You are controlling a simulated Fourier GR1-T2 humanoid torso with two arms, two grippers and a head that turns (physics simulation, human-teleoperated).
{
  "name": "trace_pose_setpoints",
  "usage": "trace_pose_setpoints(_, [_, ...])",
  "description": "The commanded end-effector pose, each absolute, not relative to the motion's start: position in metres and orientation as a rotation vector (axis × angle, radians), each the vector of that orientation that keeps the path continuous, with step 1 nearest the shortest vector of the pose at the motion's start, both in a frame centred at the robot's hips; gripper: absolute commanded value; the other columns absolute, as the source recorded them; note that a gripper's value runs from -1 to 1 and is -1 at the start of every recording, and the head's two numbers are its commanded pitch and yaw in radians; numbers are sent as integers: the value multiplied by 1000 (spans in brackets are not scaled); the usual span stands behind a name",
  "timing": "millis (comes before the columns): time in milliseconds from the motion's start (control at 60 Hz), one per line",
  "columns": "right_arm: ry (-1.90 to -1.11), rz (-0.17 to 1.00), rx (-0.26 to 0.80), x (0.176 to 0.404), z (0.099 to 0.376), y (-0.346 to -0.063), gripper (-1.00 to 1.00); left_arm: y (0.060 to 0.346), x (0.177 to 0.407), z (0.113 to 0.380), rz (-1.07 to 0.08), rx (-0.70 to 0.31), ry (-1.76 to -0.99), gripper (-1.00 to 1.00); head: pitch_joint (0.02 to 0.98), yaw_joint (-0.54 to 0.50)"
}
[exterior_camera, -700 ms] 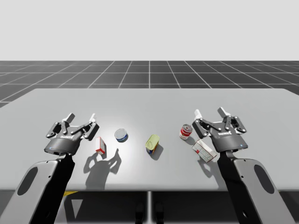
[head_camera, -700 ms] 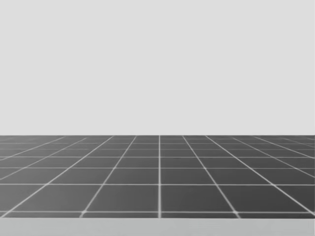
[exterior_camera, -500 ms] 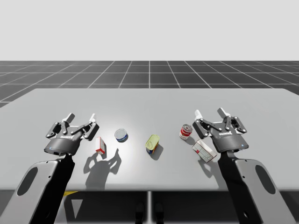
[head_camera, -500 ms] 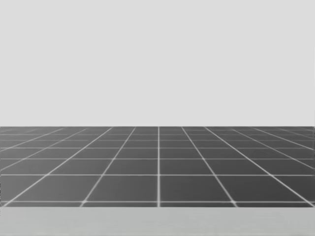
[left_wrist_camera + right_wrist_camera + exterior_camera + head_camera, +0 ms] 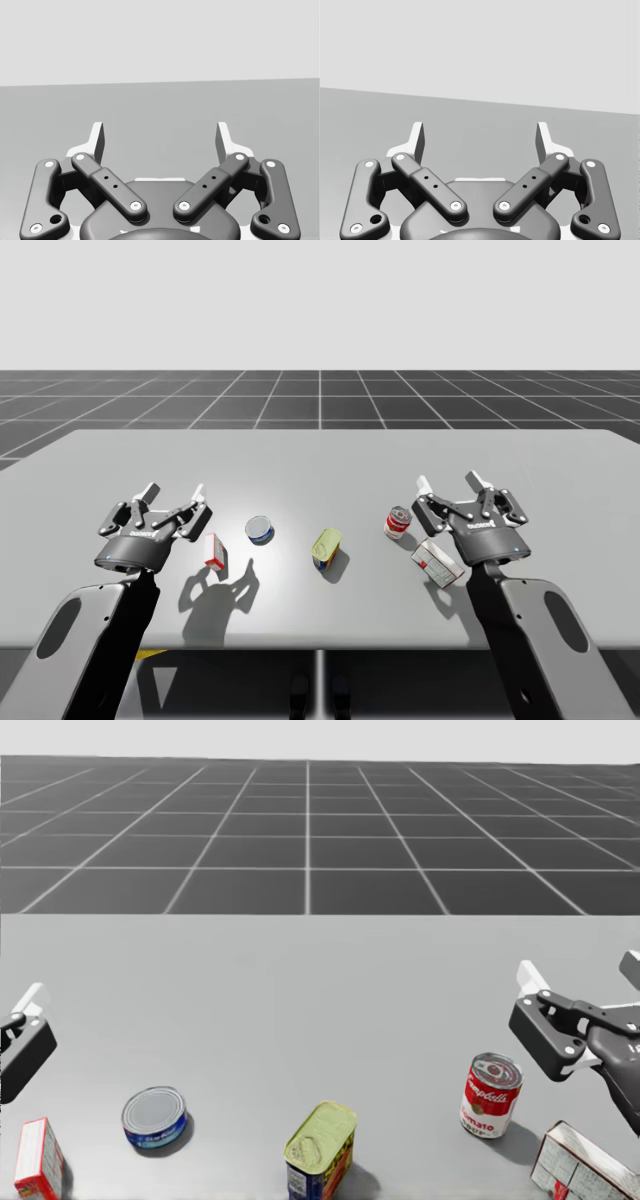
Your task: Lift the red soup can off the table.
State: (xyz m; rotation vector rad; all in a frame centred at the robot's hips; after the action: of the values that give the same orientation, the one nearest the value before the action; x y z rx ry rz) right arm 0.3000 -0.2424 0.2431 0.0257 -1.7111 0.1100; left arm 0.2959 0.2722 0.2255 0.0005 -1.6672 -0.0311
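The red soup can [image 5: 398, 522] [image 5: 490, 1095] stands upright on the grey table [image 5: 320, 455], right of the middle. My right gripper [image 5: 449, 481] [image 5: 580, 970] [image 5: 480, 137] is open and holds nothing. The can stands just to its left, outside the fingers and apart from them. On the left side of the table my left gripper [image 5: 174, 489] [image 5: 160, 137] is also open, far from the can. One of its fingers [image 5: 30, 1000] reaches into the head view.
A low blue can [image 5: 259, 530] [image 5: 154, 1116] and a yellow-green tin [image 5: 326, 546] [image 5: 320, 1148] stand left of the soup can. A red-and-white box [image 5: 214, 550] [image 5: 38, 1160] stands beside my left gripper. A white box [image 5: 437, 562] [image 5: 585, 1165] lies under my right wrist.
My head has turned downward, bringing the table, the cans and the grippers into the head view. Neither arm nor any object has moved.
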Motion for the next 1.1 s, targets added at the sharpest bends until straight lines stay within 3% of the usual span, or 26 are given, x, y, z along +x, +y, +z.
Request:
trace_pose_setpoints(17, [-1707,113,14,301,242,-242,-1000,273,296,225,-38,3,-1667,-1000,627,-89])
trace_pose_setpoints(300, [-1711,109,2,301,242,-243,-1000,267,294,223,-67,12,-1669,-1000,755,-307])
trace_pose_setpoints(483, [-1705,119,4,300,242,-242,-1000,264,295,221,-77,12,-1668,-1000,786,-340])
trace_pose_setpoints(583, [-1647,158,87,298,242,-238,-1000,263,295,221,-83,18,-1670,-1000,781,-332])
trace_pose_setpoints(717, [-1571,219,97,292,243,-234,-1000,262,295,221,-82,17,-1670,-1000,773,-318])
trace_pose_setpoints(900, [-1419,324,224,273,250,-238,-1000,261,294,220,-87,19,-1668,-1000,766,-321])
trace_pose_setpoints(1100, [-1344,365,217,266,244,-247,-1000,260,294,220,-88,22,-1667,-1000,759,-323])
